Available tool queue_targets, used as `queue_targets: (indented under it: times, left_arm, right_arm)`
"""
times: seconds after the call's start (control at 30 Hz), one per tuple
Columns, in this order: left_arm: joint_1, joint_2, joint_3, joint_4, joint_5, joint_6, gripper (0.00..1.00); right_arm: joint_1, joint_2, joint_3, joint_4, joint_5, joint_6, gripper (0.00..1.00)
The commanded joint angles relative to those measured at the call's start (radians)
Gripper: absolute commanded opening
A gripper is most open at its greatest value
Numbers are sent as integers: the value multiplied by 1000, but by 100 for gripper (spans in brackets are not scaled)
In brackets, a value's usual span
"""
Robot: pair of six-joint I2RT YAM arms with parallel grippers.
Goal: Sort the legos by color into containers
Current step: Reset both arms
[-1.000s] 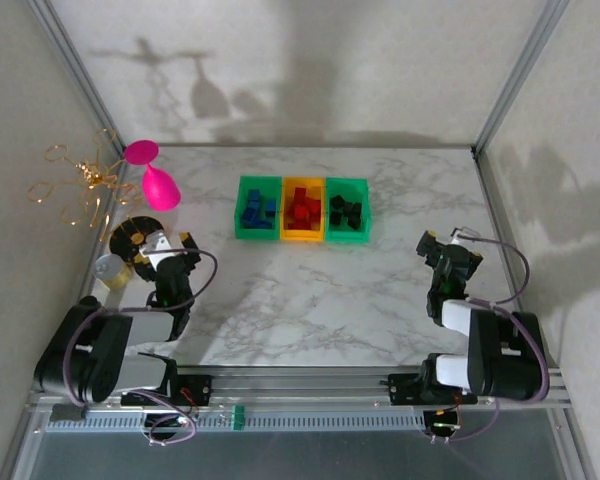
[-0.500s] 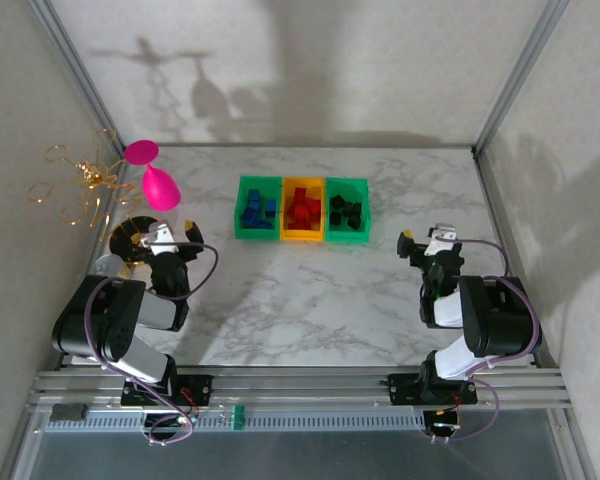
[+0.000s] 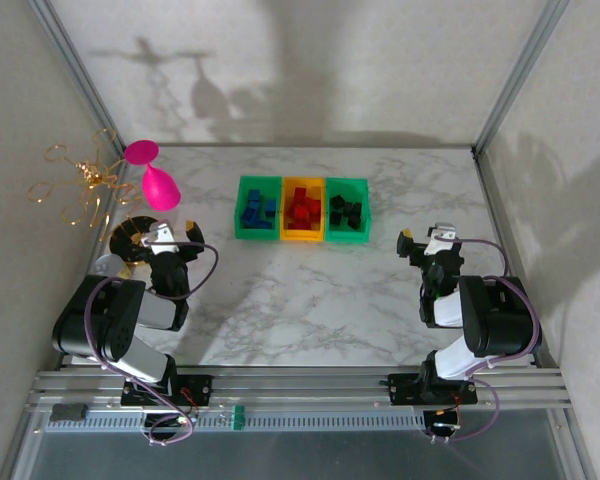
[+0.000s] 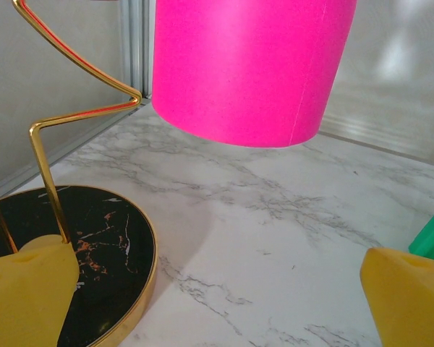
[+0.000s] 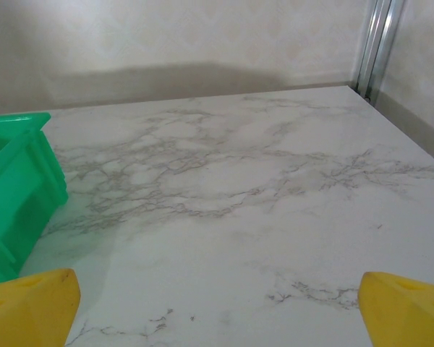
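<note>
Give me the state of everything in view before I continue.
Left green plastic bin: upright, holding blue lego bricks.
Middle orange-yellow plastic bin: upright, holding red lego bricks.
Right green plastic bin: upright, holding black lego bricks.
Left gripper: jaws open, empty.
Right gripper: jaws open, empty.
Pink glass: hanging rim-down.

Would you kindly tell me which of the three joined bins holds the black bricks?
The right-end green bin; the middle orange-yellow bin holds red bricks, the left green bin blue bricks.
</note>
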Motion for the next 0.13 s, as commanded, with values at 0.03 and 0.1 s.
queue_targets:
  times: [0.03,0.1]
  left_arm:
    - [4,2,8,-6,12,-14,100]
    - [4,0,8,-7,12,-14,100]
  right_arm:
    - [3,3,23,31,-6,-11,99]
    - [4,3,20,37,-6,-12,99]
